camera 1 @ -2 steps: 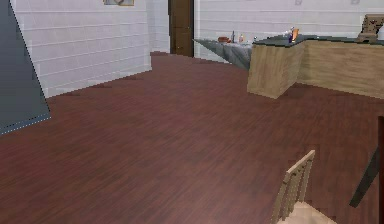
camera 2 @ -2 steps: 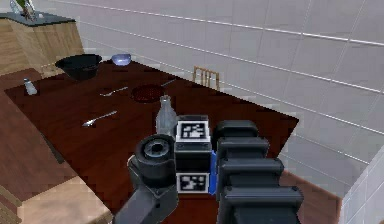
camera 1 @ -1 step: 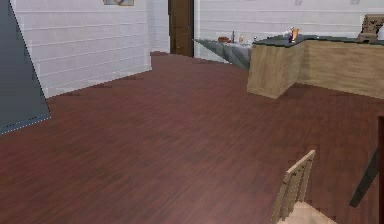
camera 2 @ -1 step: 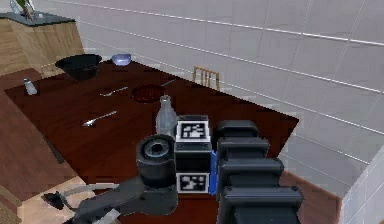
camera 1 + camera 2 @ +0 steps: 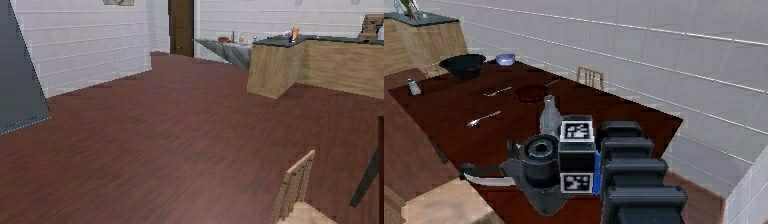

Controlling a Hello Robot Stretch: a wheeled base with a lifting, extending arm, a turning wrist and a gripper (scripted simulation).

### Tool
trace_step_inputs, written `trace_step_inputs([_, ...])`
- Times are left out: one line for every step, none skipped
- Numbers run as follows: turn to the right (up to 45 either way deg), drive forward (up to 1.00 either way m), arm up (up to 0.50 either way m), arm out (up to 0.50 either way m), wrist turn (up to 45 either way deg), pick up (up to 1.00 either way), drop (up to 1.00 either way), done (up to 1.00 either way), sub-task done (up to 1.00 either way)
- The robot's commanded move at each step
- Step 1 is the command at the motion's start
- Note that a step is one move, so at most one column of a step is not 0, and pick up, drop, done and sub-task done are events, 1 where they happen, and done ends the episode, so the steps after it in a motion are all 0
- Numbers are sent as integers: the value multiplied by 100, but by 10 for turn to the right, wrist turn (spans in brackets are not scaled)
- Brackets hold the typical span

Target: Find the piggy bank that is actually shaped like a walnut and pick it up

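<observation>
One dining table (image 5: pixel 624 120), dark wood. At its near edge: gripper (image 5: pixel 489 180); whether it holds anything cannot be told. From it, glass bottle (image 5: pixel 549 112) at 12 o'clock, black bowl (image 5: pixel 462 65) at 11 o'clock. Location of walnut piggy bank: cannot tell.

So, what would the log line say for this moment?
stage: searching | gripper: by table, hold unclear | on table: bowl, bottle

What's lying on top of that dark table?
A black bowl, a pale blue bowl, a shaker, cutlery and a bottle. The arm covers the table's near part.
</observation>
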Motion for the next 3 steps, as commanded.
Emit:
trace_step_inputs([0, 0, 0, 0, 270, 0, 0, 0, 0])
trace_step_inputs([0, 0, -26, 0, 0, 0, 0, 0, 0])
trace_step_inputs([0, 0, 0, 0, 0, 100, 0, 0, 0])
